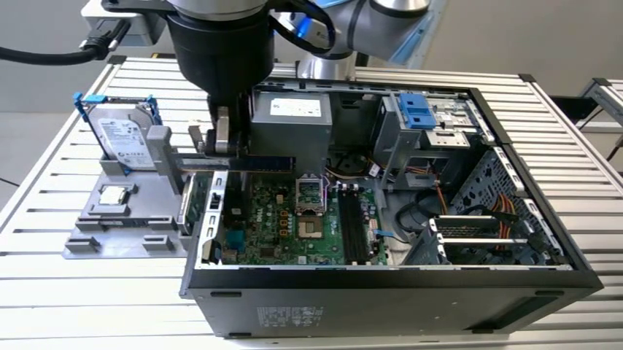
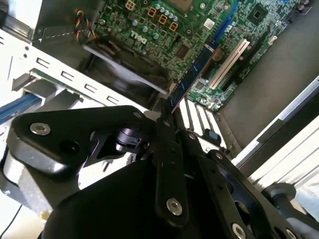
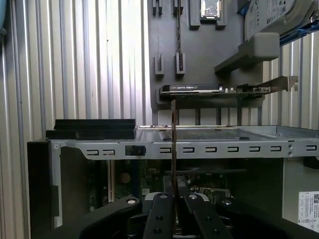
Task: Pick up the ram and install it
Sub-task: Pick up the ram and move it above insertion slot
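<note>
In the exterior view your gripper (image 1: 229,149) is clamped on the ram (image 1: 261,165). It's hanging over the open case (image 1: 389,306), right at the case's edge on the exterior view's left. The stick's long axis runs left-right across that view. The black memory slots (image 1: 352,226) run front to back and sit off to the exterior view's right, so I'd say the stick is crosswise to them right now.

In the second wrist view the ram (image 2: 192,74) pokes straight out from the pinched fingers (image 2: 164,144), with the motherboard (image 2: 164,30) behind it.

In the first wrist view you see the ram (image 3: 173,129) edge-on. It's a thin line rising from the gripper (image 3: 173,191) and crossing the case's slotted rail (image 3: 224,148).
</note>
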{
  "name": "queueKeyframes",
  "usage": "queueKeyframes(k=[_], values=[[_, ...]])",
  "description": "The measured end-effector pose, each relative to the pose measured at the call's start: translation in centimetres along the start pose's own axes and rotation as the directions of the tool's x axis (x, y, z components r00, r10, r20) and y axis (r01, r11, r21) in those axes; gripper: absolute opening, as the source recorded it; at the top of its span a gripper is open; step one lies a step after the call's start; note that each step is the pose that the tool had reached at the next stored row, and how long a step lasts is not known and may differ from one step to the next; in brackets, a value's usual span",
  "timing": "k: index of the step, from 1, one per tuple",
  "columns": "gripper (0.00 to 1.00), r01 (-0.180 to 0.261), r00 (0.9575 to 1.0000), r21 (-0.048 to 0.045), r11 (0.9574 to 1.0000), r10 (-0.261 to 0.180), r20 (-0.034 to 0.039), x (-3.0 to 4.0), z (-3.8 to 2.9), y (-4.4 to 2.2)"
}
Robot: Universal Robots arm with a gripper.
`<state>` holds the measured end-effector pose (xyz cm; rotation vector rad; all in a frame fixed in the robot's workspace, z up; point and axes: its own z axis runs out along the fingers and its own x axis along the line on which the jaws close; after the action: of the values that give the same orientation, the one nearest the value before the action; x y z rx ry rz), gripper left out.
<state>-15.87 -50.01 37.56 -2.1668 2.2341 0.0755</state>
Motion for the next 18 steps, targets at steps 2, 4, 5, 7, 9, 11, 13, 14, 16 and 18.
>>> queueKeyframes(k=[2, 4, 5, 7, 9, 11, 13, 14, 16, 18], values=[[0.0, 0.0, 1.0, 0.0, 1.0, 0.0, 0.0001, -0.01, 0.0, -0.26], [0.0, 0.0, 1.0, 0.0, 1.0, 0.0, 0.0, -0.02, -0.01, -0.51], [0.0, 0.0, 1.0, 0.0, 1.0, 0.0, 0.0001, -0.02, -0.01, -0.65], [0.0, 0.0, 1.0, -0.0001, 1.0, 0.0, -0.0001, -0.03, -0.02, -0.93], [0.0, 0.0, 1.0, 0.0, 1.0, 0.0, 0.0, -0.04, -0.02, -1.22], [0.0, 0.0, 1.0, 0.0, 1.0, 0.0, 0.0, -0.05, -0.02, -1.49], [0.0, 0.0, 1.0, 0.0, 1.0, 0.0, 0.0, -0.05, -0.03, -1.8], [0.0, 0.0, 1.0, -0.0001, 1.0, 0.0, 0.0, -0.06, -0.03, -1.93], [0.0, 0.0, 1.0, 0.0, 1.0, 0.0, 0.0001, -0.07, -0.03, -2.22], [0.0, 0.0, 1.0, -0.0001, 1.0, 0.0, 0.0, -0.08, -0.04, -2.47]])
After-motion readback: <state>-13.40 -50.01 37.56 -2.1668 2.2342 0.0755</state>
